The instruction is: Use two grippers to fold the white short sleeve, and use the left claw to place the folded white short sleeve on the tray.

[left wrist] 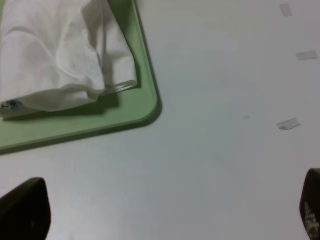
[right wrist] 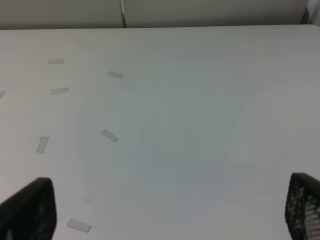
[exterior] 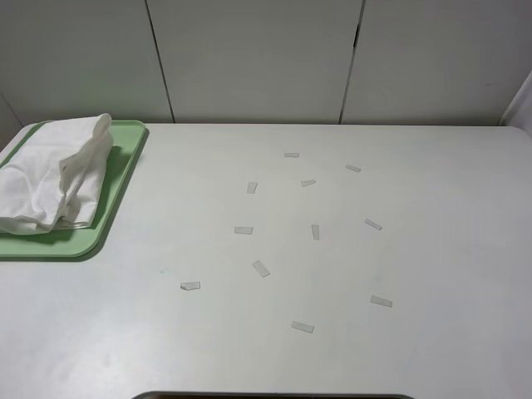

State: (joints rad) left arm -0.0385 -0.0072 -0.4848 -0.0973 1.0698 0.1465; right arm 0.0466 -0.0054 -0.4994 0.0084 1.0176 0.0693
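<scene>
The white short sleeve [exterior: 54, 173] lies folded and bunched on the pale-green tray [exterior: 125, 170] at the table's far left. In the left wrist view the shirt [left wrist: 60, 52] rests on the tray [left wrist: 135, 107], with a bit of blue print showing at its edge. My left gripper [left wrist: 165, 210] is open and empty, well apart from the tray over bare table; only its two black fingertips [left wrist: 25, 207] show. My right gripper [right wrist: 170, 210] is open and empty over the white table. Neither arm shows in the exterior high view.
Several small paper scraps [exterior: 261, 268] lie scattered over the middle and right of the white table [exterior: 432, 249]. Some show in the right wrist view [right wrist: 110, 135] and the left wrist view [left wrist: 288, 123]. A grey panelled wall [exterior: 249, 58] stands behind the table.
</scene>
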